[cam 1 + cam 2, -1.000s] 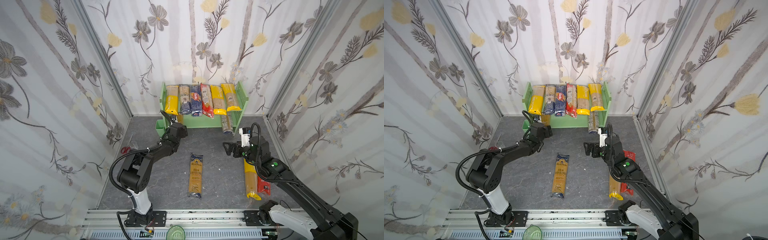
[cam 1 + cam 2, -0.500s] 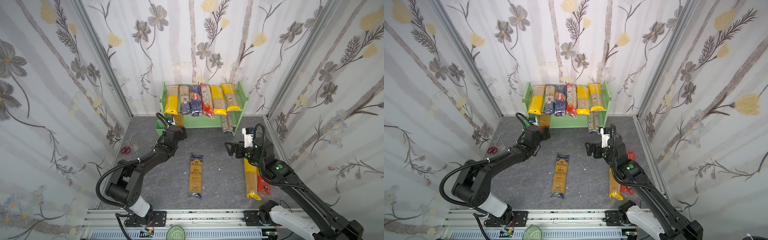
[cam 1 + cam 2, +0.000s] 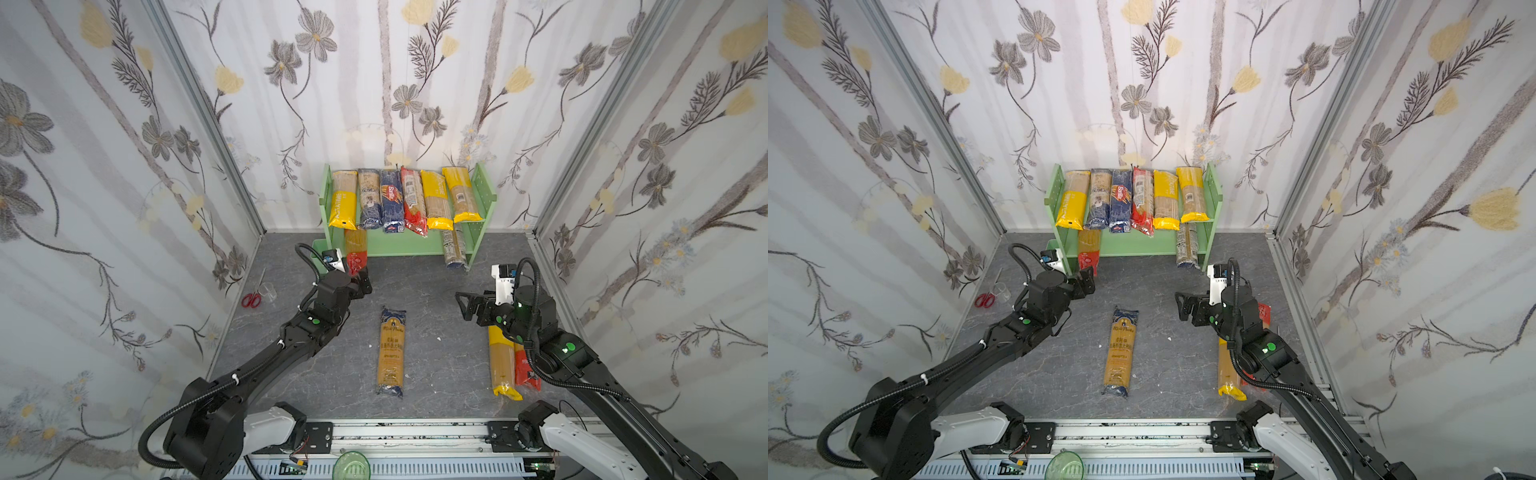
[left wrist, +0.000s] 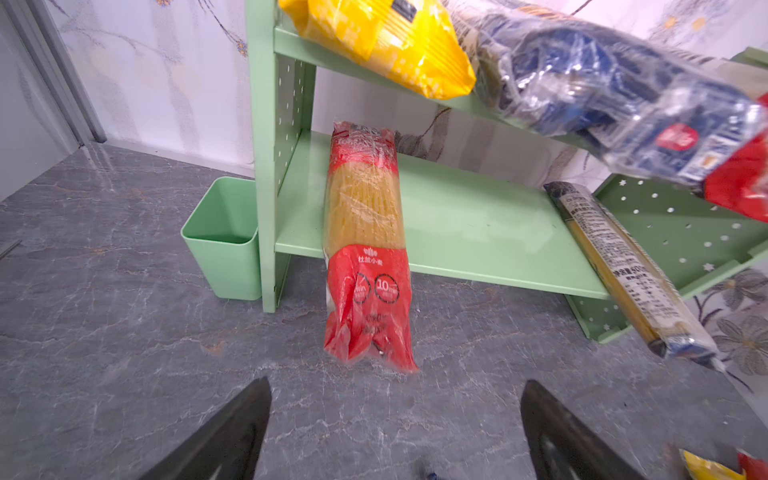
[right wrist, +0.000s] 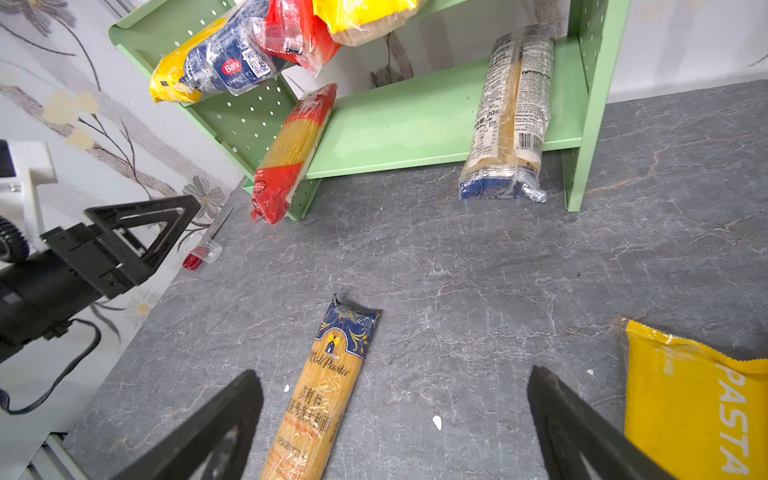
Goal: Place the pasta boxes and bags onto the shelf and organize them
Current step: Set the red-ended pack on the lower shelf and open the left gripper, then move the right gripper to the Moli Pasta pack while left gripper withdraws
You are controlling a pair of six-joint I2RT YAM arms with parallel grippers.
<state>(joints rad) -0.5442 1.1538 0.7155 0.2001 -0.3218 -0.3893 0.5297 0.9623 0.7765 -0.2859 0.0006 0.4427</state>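
Nearest us, a yellow pack (image 3: 500,361) and a red pack (image 3: 528,370) lie beneath the right arm (image 3: 559,353). The navy-ended pack (image 3: 391,351) lies mid-table, long axis near to far, just left of our right gripper (image 3: 463,306), whose jaws are spread and empty; we judge our left one the closer tool, path unobstructed. Farther, our left gripper (image 3: 362,282), also spread, faces the red-ended bag (image 3: 355,254) half on the shelf (image 3: 409,248), beside the green cup (image 4: 220,237).

Brightly, evenly lit from above; only faint soft shadows beneath the shelf (image 4: 478,216); glares on the navy bag (image 4: 561,62), blurred close to the left wrist lens; bows at the edges in both top views
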